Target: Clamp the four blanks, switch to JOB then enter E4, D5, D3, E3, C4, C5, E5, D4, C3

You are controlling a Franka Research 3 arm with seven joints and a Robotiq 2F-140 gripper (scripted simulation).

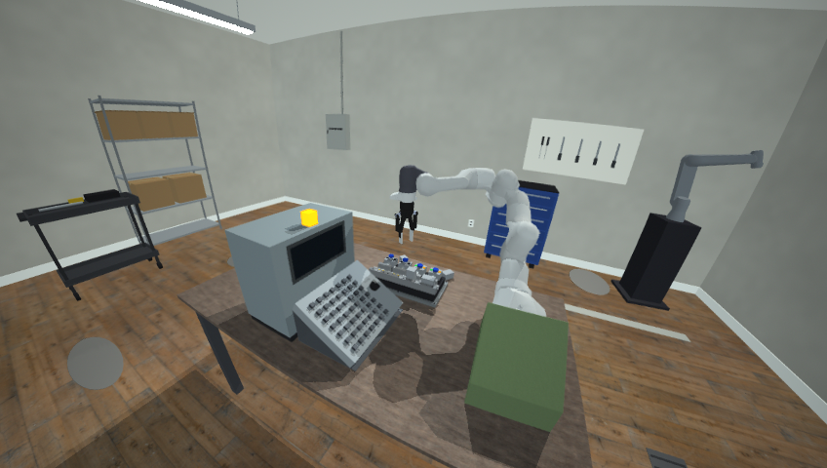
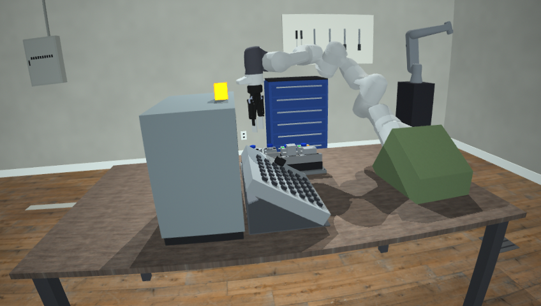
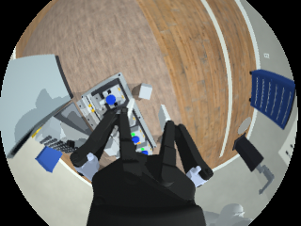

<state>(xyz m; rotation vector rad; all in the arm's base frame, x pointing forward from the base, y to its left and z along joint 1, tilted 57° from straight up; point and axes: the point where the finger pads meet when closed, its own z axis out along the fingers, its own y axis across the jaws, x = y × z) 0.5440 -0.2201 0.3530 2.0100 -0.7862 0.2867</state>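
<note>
My gripper [image 1: 406,238] [image 2: 258,127] [image 3: 146,106] is partly open and empty, high above the vise fixture [image 1: 406,285] [image 3: 143,123]. Light grey blocks sit on the fixture's two right-hand stations in the top view; whether they are clamped is unclear. Green lenses glow beside the blue valve knobs [image 1: 419,265] [image 1: 435,269] there. A loose grey blank [image 3: 145,91] lies on the table beside the fixture. The fingers hide part of the stations in the wrist view. The amber lamp [image 1: 308,217] [image 2: 221,91] is lit. The keyboard [image 1: 350,313] shows no lit key; its black selector [image 1: 374,286] [image 2: 279,160] is too small to read.
The grey cabinet [image 1: 260,272] [image 2: 193,170] stands beside the keyboard and rises well above the fixture. A green block [image 1: 519,359] [image 2: 436,162] stands near the arm's base on the table. A blue drawer cabinet [image 1: 533,222] [image 2: 296,109] stands behind the table.
</note>
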